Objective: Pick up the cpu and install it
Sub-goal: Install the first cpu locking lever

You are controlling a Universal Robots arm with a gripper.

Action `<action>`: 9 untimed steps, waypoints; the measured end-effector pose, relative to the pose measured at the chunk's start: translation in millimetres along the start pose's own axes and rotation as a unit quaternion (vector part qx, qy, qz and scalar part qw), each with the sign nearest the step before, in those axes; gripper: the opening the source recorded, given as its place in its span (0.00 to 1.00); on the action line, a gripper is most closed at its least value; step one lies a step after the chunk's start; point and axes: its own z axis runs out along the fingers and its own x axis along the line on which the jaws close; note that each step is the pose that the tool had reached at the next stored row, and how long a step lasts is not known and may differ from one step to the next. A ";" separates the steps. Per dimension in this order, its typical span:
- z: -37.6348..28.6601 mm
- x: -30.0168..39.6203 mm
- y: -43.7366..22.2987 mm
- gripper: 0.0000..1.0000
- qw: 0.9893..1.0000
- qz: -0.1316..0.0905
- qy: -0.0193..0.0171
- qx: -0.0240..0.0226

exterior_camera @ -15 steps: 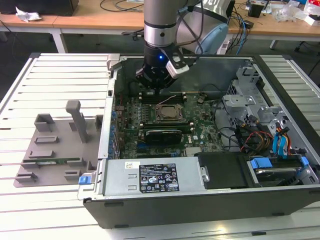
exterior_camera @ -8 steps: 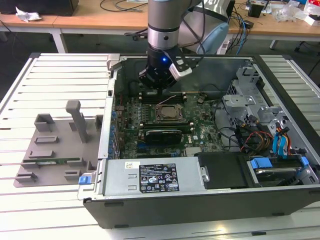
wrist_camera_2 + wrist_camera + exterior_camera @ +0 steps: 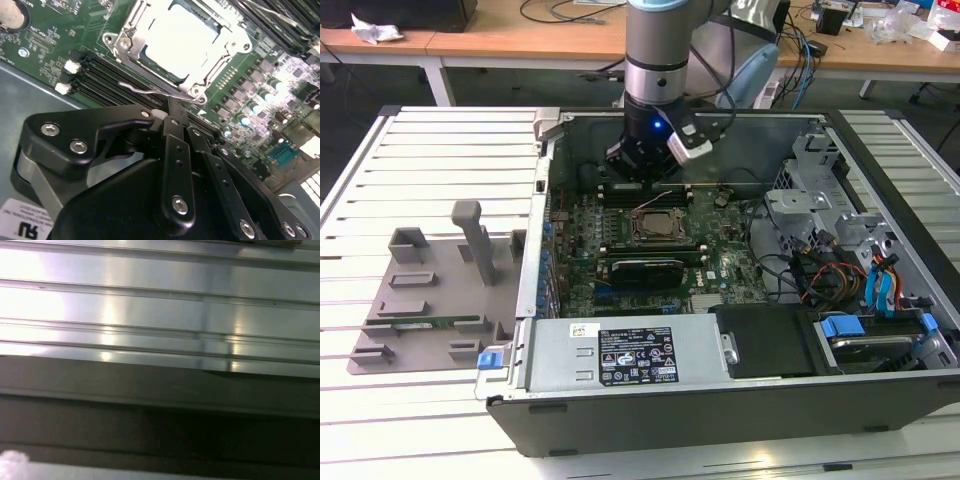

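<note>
One grey fixture tray point(image 3: 430, 300) lies flat on the slatted aluminium table point(image 3: 380, 170) at the exterior view's left, apart from the computer case point(image 3: 720, 400). One upright grey post point(image 3: 470, 235) stands on the tray.

The case lies open on its side, with one green motherboard point(image 3: 720, 265) exposed inside. One socket point(image 3: 658, 226) with a metal frame sits near the board's centre. The cpu point(image 3: 175, 42) lies flat inside this socket in the second wrist view, shiny metal top facing up. The chip is square, so no long axis can be told; its edges run parallel to the socket frame. One thin wire lever point(image 3: 150, 90) runs along the socket edge nearest the gripper.

Black memory slots point(image 3: 107, 82) flank the socket on the near side. One black card point(image 3: 642, 270) lies just beside the socket toward the case front.

The arm point(image 3: 658, 50) reaches down into the case from above. The gripper point(image 3: 167, 120) hangs just beside the socket, over the memory slots at the far case wall, clear of the cpu. Its fingers point(image 3: 176, 150) are pressed together with nothing between them.

At the exterior view's right, one drive cage point(image 3: 820, 190) and a bundle of cables point(image 3: 820, 280) crowd the case interior. Two blue latches point(image 3: 880, 290) stand near the case's right wall.
</note>
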 end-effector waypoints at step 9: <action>9.1 -18.8 -1.2 0.11 1.000 0.000 0.001 0.000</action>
